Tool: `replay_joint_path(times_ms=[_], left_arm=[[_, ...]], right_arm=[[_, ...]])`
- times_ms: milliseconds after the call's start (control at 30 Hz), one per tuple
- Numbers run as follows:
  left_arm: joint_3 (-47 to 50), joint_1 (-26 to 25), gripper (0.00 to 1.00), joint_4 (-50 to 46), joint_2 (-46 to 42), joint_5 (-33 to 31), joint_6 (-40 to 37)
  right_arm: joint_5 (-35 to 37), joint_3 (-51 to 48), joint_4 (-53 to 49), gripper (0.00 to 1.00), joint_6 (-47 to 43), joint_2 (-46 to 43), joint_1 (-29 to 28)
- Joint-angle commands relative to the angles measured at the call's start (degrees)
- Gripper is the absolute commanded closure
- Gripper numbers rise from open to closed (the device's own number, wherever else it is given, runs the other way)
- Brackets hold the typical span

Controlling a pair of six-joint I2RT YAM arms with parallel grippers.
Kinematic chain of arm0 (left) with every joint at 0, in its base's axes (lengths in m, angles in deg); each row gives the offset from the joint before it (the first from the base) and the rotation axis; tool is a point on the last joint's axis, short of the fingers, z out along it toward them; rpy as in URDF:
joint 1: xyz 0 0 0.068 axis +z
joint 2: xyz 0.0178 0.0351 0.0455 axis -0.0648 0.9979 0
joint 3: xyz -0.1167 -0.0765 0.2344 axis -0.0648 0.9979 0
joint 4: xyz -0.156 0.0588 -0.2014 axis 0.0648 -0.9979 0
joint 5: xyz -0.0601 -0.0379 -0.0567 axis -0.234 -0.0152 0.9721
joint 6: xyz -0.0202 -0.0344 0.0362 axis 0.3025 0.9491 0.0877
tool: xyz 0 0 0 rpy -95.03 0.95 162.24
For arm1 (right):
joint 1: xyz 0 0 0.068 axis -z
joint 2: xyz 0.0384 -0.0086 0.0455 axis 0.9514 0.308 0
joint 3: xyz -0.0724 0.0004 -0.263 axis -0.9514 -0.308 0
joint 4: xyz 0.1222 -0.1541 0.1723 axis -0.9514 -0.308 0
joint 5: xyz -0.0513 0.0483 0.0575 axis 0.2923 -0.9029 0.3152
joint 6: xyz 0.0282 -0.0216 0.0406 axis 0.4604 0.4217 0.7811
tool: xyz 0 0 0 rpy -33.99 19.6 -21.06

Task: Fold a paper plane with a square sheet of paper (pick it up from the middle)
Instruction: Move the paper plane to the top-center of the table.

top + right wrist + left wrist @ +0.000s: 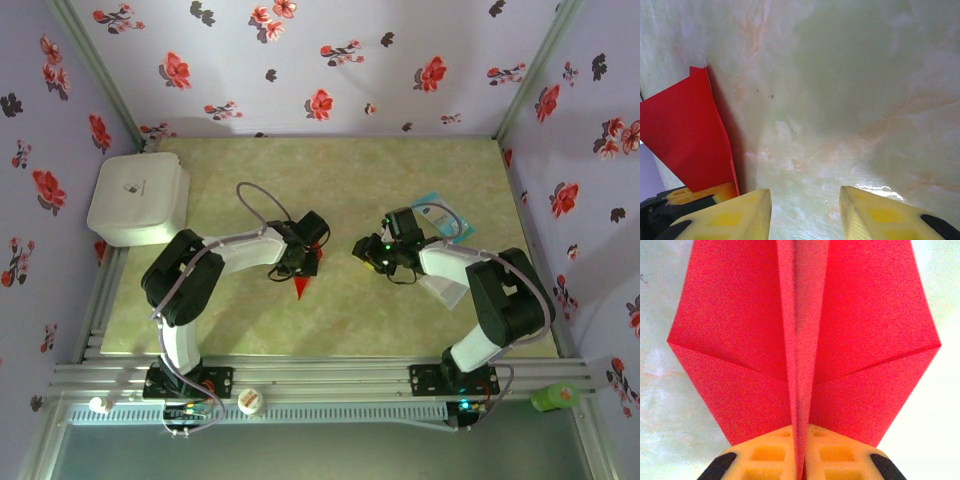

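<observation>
Step in hand, as I read it: folding looks done or v. nearly so, & the job now is holding the result. The bright red paper plane (pixel 302 287), a narrow pointed dart shape, sits about mid-tabletop, just near of the left wrist, tip pointing toward the near edge. Left jaws are clamped together on it: in the left wrist view the yellow ribbed pads (pixel 767 454) pinch the raised centre crease from both sides at one end, w/ the two wings spread out either side. Can't tell whether the plane rests on the pale green marbled tabletop (pixel 350 320) or hangs just clear of it. Right jaws stand apart w/ nothing between them, just bare surface below, hovering right of the plane, near it but not touching; one red wing shows at the left edge of the right wrist view.

Next move, my guess: either right jaws come in to help w/ a wing fold, or the plane gets lowered & let go. Either way it wants a light touch, since thin paper creases wrong if tugged sideways, & a release should open straight off the keel w/o dragging it.

Containers: at the far-left corner a white rounded-square plastic box (pixel 138 197), top closed as far as I can see, contents hidden. Right of centre a small light-blue-and-white packet (pixel 441 217) lies flat just beyond the right wrist, partly covered by it; can't tell what's in it or if it's sealed
</observation>
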Motion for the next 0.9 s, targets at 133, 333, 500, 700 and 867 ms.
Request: replay_joint_path(times_ms=[133, 333, 500, 700, 867], left_arm=[[-1.3, -0.7, 0.87, -1.7, 3.1, -1.0, -0.3], [-1.7, -0.7, 0.78, -1.4, 5.2, -1.0, 1.3], [-3.2, -0.7, 0.75, -2.3, 7.0, -2.2, 3.2], [-6.2, -0.8, 0.73, -4.6, 8.6, -5.9, 7.4], [-9.2, -1.4, 0.72, -6.0, 10.1, -7.5, 10.4]], right_arm=[[-0.8, -0.9, 1.6, 0.60, 1.0, 0.7, 0.0], [-0.8, -1.0, 1.2, 0.60, 0.9, 0.1, -0.1], [0.4, -0.4, -1.5, 0.59, -0.7, -2.3, 0.0], [3.9, 0.6, -7.7, 0.58, -4.4, -6.2, 0.2], [4.0, 0.6, -9.4, 0.57, -5.8, -7.9, 0.9]])
